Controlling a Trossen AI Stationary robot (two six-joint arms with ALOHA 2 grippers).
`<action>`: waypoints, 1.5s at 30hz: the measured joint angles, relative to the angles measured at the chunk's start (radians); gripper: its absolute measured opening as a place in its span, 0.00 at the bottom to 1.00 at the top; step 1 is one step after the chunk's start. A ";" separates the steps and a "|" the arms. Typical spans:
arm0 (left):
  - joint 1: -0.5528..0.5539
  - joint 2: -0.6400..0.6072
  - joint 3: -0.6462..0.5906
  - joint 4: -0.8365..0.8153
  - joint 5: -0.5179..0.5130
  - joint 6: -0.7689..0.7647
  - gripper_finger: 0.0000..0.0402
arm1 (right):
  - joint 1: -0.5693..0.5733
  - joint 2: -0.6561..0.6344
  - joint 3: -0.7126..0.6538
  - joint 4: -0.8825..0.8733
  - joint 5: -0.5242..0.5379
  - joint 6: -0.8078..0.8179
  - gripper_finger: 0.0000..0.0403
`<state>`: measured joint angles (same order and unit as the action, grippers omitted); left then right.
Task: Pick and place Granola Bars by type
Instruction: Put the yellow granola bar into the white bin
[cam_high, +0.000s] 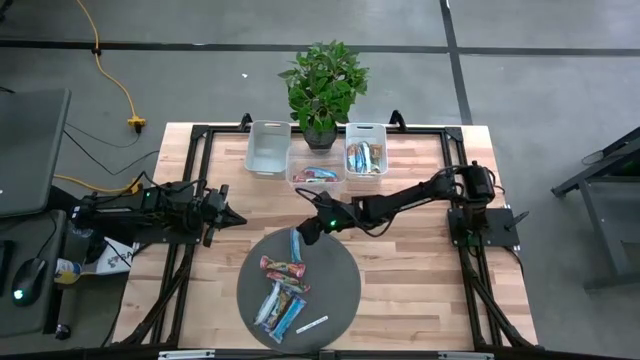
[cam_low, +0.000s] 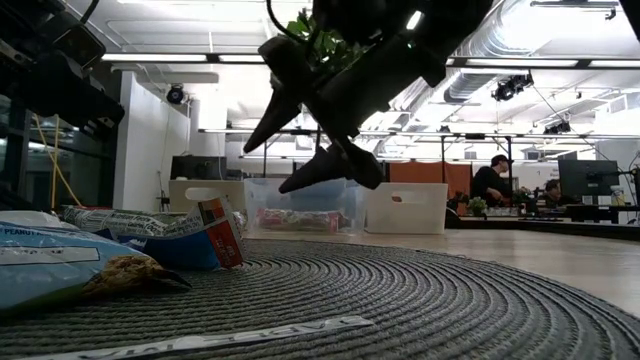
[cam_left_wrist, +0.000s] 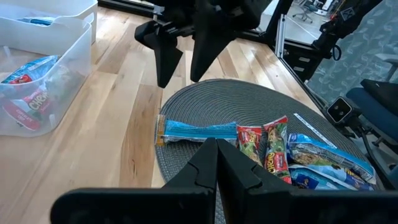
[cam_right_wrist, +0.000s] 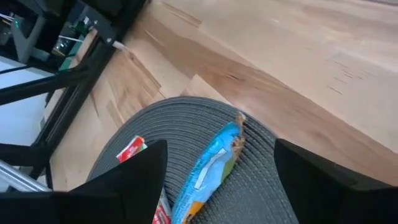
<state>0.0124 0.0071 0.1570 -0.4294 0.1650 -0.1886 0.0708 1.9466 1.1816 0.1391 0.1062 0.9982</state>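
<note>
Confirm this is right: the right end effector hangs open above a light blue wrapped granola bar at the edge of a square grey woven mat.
One detail is wrong: the grey woven mat is round, not square, as the high view shows. The rest holds: the right end effector hangs open above the light blue wrapped granola bar lying at the mat's edge.

A robotics lab or open workshop hall is shown. A wooden table (cam_high: 400, 250) in a black metal frame is set on a grey concrete floor (cam_high: 540, 100) marked with dark lines. A yellow cable (cam_high: 115, 80) is run across the floor at far left. Beyond the table, exposed ceiling ducts (cam_low: 545, 35), strip lights, monitors (cam_low: 585, 180) and seated people (cam_low: 492, 180) are seen.
</note>
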 joint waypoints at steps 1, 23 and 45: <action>0.000 0.000 0.000 0.000 0.000 0.000 0.00 | 0.001 0.007 0.000 0.008 0.000 0.002 0.69; 0.000 0.000 0.000 0.000 0.000 0.000 0.00 | 0.004 0.162 0.200 -0.155 -0.033 -0.024 0.69; 0.000 0.000 0.000 0.002 0.001 0.000 0.00 | -0.020 0.225 0.198 -0.061 -0.063 0.018 0.69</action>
<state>0.0127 0.0071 0.1570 -0.4272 0.1658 -0.1883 0.0513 2.1719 1.3800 0.0780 0.0429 1.0161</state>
